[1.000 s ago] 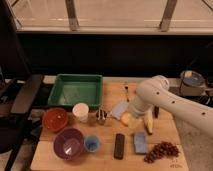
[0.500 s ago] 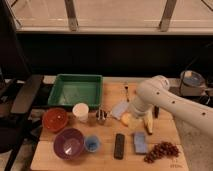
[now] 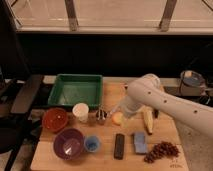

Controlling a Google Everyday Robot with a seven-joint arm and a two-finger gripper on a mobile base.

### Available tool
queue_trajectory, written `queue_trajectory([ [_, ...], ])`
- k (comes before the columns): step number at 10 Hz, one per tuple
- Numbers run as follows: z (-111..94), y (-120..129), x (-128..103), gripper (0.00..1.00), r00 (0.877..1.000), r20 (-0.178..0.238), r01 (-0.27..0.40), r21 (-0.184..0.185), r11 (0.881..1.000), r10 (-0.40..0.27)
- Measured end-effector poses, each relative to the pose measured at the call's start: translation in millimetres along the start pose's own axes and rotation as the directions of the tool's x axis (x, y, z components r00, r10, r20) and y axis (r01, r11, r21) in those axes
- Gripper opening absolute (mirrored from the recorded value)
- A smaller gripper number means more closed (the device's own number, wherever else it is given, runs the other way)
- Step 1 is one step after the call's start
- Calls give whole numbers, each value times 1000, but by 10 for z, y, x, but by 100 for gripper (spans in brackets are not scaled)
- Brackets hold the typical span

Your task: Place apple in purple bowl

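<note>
The apple (image 3: 117, 118), small and yellow-orange, lies on the wooden table (image 3: 165, 162) near its middle. My gripper (image 3: 121, 112) is at the end of the white arm (image 3: 150, 95) that reaches in from the right. It hangs right over the apple's upper right side, and the arm covers part of it. The purple bowl (image 3: 69, 143) stands empty at the front left of the table, well to the left of and nearer than the apple.
A green tray (image 3: 76, 90) is at the back left. An orange-red bowl (image 3: 55, 119) is at the far left; a white cup (image 3: 80, 111), a small blue cup (image 3: 92, 144) and a small metal object (image 3: 101, 116) lie between apple and purple bowl. A banana, dark bar (image 3: 119, 145), blue sponge (image 3: 139, 142) and grapes (image 3: 161, 151) lie right.
</note>
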Motion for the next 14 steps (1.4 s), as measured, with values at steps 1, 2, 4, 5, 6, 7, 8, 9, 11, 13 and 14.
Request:
queue_trajectory([
  [1,30,-47,-255,0,998,27,49,0,999,-49],
  [2,63,-80,-516,0,994,61,96,1,995,-96],
  [4,131,-108,-1060,0,972,143,190,4,982,-189],
  [5,158,-100,-1274,0,958,177,227,2,974,-223],
  [6,189,-72,-1566,2,934,240,273,-4,962,-264],
  [7,208,-33,-1783,7,912,290,306,-8,952,-290],
  [8,227,64,-2068,19,871,372,351,-16,936,-320],
  [9,234,187,-2262,29,837,430,386,-22,922,-339],
  [11,260,412,-2558,45,775,509,451,-29,892,-375],
  [13,256,407,-2539,46,777,508,448,-28,894,-373],
  [14,262,415,-2556,46,775,509,452,-29,892,-376],
])
